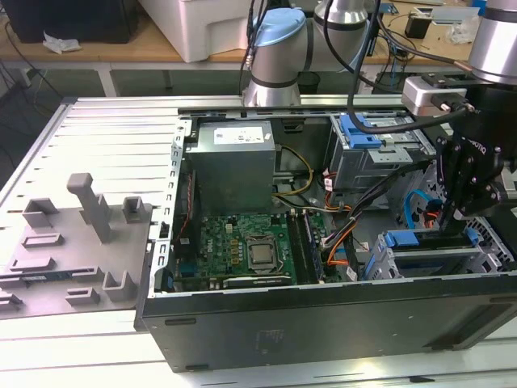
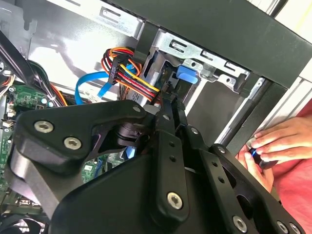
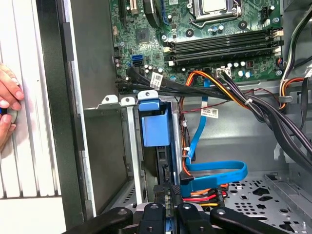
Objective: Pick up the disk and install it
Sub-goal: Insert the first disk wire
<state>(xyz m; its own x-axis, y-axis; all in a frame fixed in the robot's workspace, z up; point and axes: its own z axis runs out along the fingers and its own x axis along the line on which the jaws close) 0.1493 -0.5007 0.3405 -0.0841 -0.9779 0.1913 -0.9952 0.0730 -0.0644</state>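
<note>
My own black jointed end effector (image 3: 168, 191) sits closest in both wrist views, its two slim fingers drawn close together on the thin edge of the disk (image 3: 163, 163), a flat metal hard drive seen edge-on with a bright blue plastic rail and tab at its far end. I judge this a clamped hold, though the contact itself is partly hidden by my linkages.

The disk stands inside the silver sheet-metal drive cage (image 3: 109, 105) at the front corner of the open black computer case (image 1: 323, 323), on the exterior view's right. It lies directly beyond my fingertips, in line with them, with the green motherboard (image 3: 209, 39) farther in and a flat blue data cable (image 3: 219, 173) looping just beside it.

I expect the disk to be stiff, fairly dense and smooth-sided, so it could slip. It is sensitive to knocks, and its blue rails are the softer part. The bare metal edges between the rails look like the safest place to grip.

A person's hand (image 3: 7, 95) rests on the grey slatted table (image 1: 81, 129) just outside the case wall
</note>
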